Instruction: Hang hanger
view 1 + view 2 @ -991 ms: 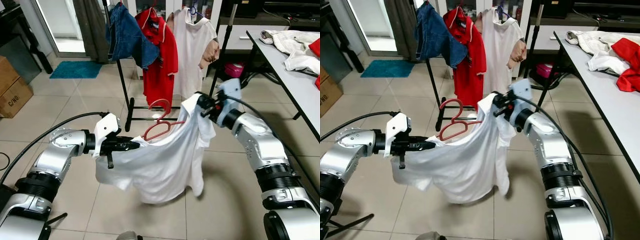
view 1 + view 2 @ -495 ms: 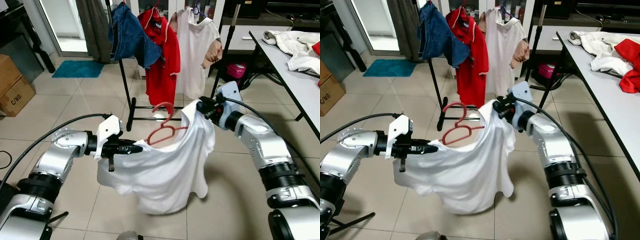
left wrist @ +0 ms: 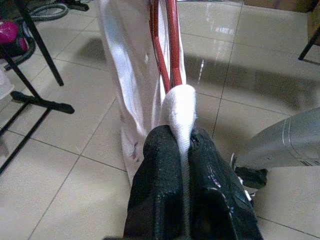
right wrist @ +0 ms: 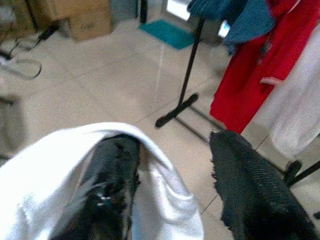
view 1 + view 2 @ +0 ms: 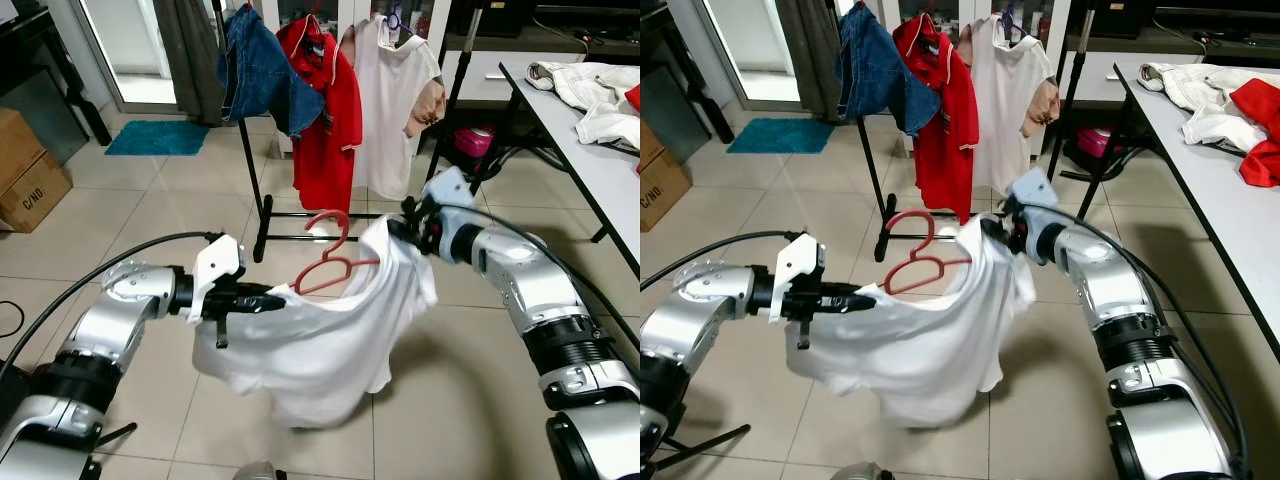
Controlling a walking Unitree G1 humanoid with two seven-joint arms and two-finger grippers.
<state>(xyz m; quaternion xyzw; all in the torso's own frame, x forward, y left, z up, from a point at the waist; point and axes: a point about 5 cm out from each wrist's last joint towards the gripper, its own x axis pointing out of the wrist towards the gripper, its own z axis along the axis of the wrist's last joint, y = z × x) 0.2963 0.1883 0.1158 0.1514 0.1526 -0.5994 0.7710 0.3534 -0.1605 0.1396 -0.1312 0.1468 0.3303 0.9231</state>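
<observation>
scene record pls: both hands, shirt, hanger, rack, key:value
left hand: shut on white shirt's shoulder and hanger end
right hand: one finger under shirt's other shoulder, fingers apart
white shirt: stretched between both hands, hem above the floor
red hanger: inside shirt, hook sticking up through the neck
clothes rack: ahead, holds denim, red and white garments
hanger on rack: not yet

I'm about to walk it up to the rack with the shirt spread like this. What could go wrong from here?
1. The right gripper looks open, with the white shirt only draped over one finger; that shoulder could slide off.
2. The red hanger is held at one end only, so it may tip.
3. The left gripper pinches the shirt's shoulder and the hanger end together; a tug against the clothes rack could pull them free.
</observation>
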